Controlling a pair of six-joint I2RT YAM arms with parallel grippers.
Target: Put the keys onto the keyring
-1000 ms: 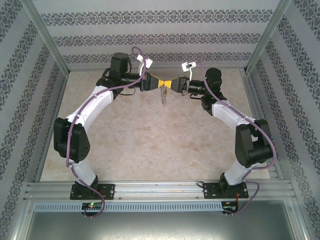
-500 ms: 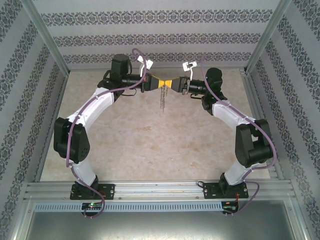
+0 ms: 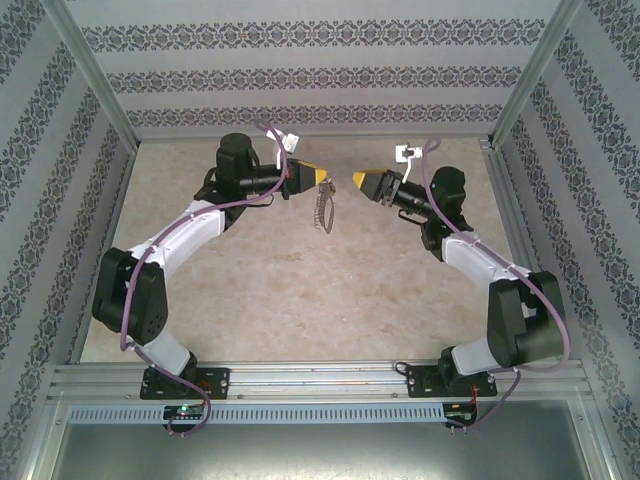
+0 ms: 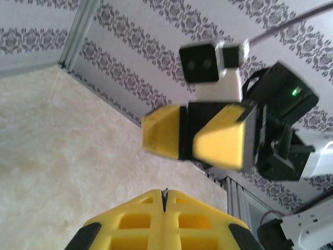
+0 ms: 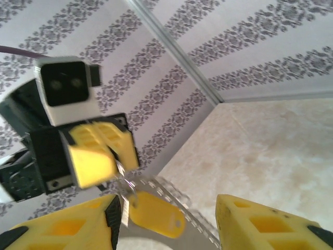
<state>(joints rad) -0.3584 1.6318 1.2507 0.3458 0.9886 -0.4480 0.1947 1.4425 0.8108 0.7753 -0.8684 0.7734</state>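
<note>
Keyring (image 3: 322,208), a dark loop fringed with tiny pale metal bits, hangs in the air above the table (image 3: 300,300), dangling from the tip of the left gripper (image 3: 314,177); that gripper's yellow fingers (image 4: 151,221) are pressed together, with a thin dark sliver of the loop pinched in the seam between them; holding it high and by one edge lets the loop swing free, open to the other arm. Facing it, a little apart, is the right gripper (image 3: 360,181); its fingers (image 5: 260,226) stand wide apart with nothing clamped between them. From the right wrist, the key (image 5: 154,213), with its yellow plastic head, hangs just under the left gripper, right beside the grey loop; it appears to dangle from the same grip, so it is probably threaded on, though the join itself is too blurred to tell.
</note>
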